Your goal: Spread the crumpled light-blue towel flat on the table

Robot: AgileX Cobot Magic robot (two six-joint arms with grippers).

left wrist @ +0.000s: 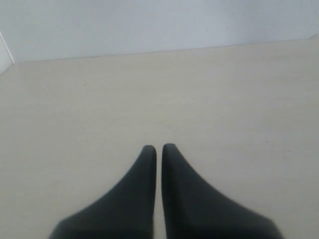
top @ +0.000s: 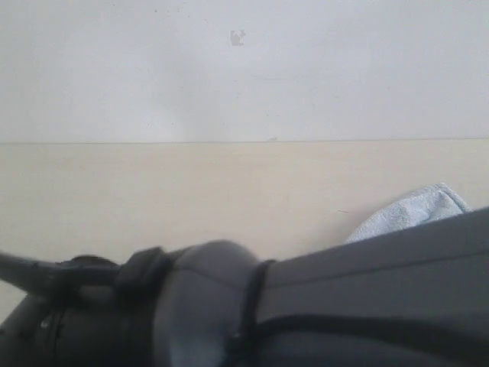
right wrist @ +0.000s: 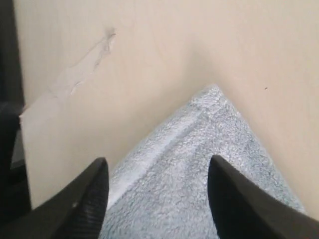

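Observation:
A corner of the light-blue towel [right wrist: 199,164] lies on the pale table [right wrist: 149,50], its hemmed edge running to a point. My right gripper [right wrist: 157,167] hovers open over that corner, one dark finger on each side of the cloth. In the exterior view only a small piece of the towel [top: 416,210] shows at the right, behind a dark arm [top: 321,306]. My left gripper [left wrist: 159,148] is shut with nothing in it, over bare table [left wrist: 149,89]. The towel's label is not visible.
A white wall [top: 244,69] rises behind the table's far edge. In the right wrist view the table's edge [right wrist: 22,149] drops off beside a dark area, with a scuff mark [right wrist: 84,64] on the wood. The dark arm blocks the lower exterior view.

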